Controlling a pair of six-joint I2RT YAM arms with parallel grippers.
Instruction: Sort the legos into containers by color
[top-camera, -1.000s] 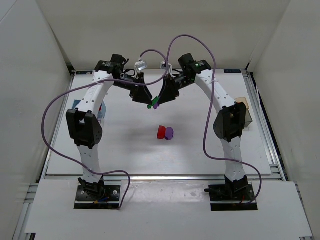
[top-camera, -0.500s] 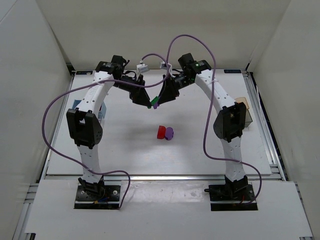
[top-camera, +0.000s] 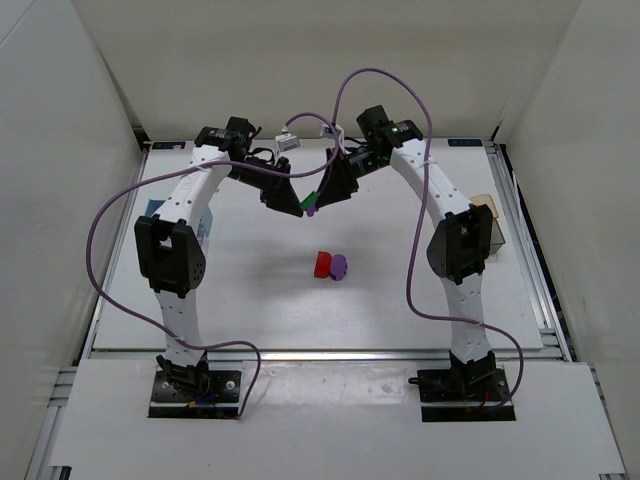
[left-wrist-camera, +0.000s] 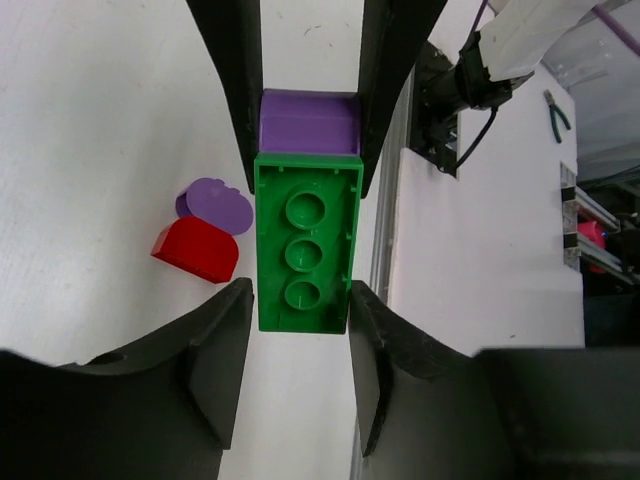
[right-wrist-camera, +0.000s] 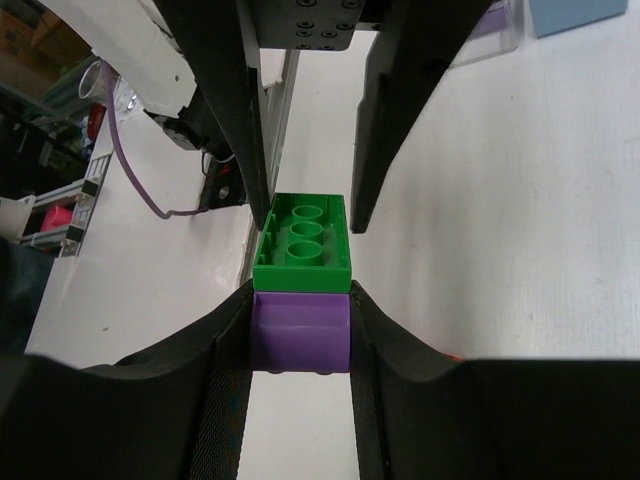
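The left claw (left-wrist-camera: 300, 300) has its two dark fingers on either side of a green block (left-wrist-camera: 305, 250), at the end of it nearest that wrist, and it is still closing, not yet gripping the block. The green block shows three round studs in a row on its upper face, and its other end butts straight against a purple block (left-wrist-camera: 308, 122). That purple block is clamped tight between the fingers of the right claw (right-wrist-camera: 300, 320), which comes in from the opposite side, so the two claws face each other tip to tip with the joined pair between them. From above, the pair hangs in the air over the far middle of the white table (top-camera: 250, 290), not touching it. Nearer than that, a red block (top-camera: 322, 264) and a rounded purple block (top-camera: 340, 266) lie on the table touching each other, the red one on the left. At the left edge of the table sits a blue container (right-wrist-camera: 575, 12) with a clear container (right-wrist-camera: 495, 40) just beside it; I cannot make out what the clear one holds. A tan container (top-camera: 485, 207) sits at the right edge, partly hidden behind the right arm.
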